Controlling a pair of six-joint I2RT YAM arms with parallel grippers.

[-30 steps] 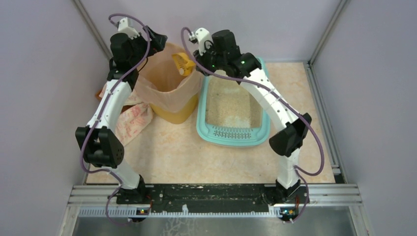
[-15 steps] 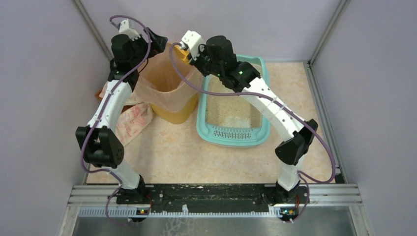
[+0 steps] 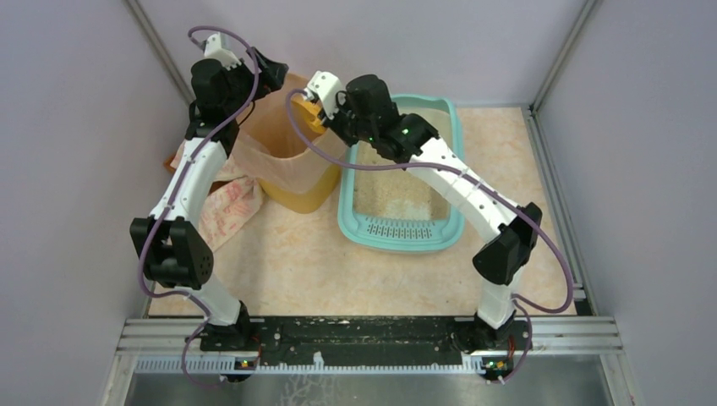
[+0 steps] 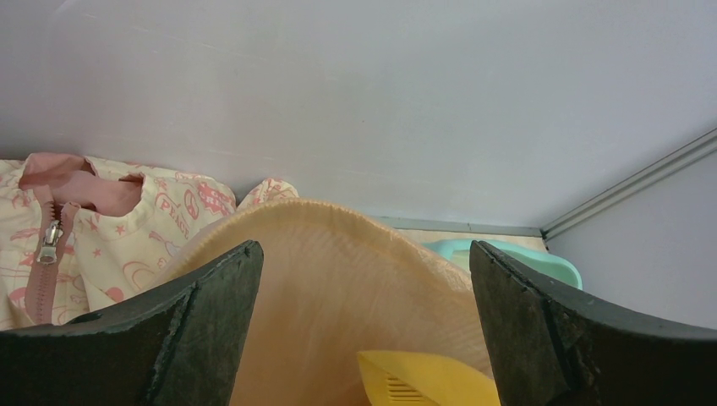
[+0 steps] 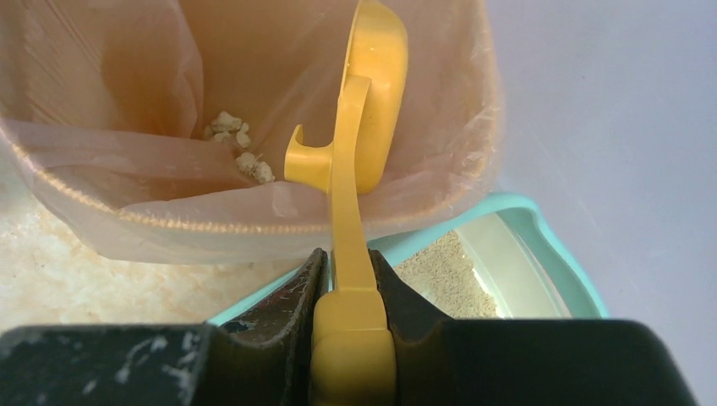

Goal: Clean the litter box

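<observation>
Top external view, starting at the left: a zip-up garment [image 3: 221,207] with pink prints lies on the table [image 3: 287,262], right next to the yellow bin [image 3: 296,199]. The left wrist view shows a pink zipper [image 4: 51,233] on it.

The left arm reaches up over the far side of the bin. The left gripper [image 4: 363,262] is spread wide and holds nothing. Its two black fingers [image 4: 211,321] stand far apart, and the rim of the peach bag [image 4: 338,304] shows between them.

The bag lines the bin and folds over its edge. A few pale clumps [image 5: 237,144] lie down inside the bag.

A yellow scoop [image 5: 372,110] hangs over the open bag. It is turned on its side, with the cup end out over the bag. The right gripper [image 5: 348,275] is squeezed tight on the scoop's handle.

The litter box [image 3: 347,216] sits on the table just to the right of the bin. It is green-blue with round corners. Sandy litter [image 3: 397,190] fills the middle of it. The end with the slots [image 3: 404,230] points toward the arm bases. The right arm bends up and over the litter box to reach the bin.
</observation>
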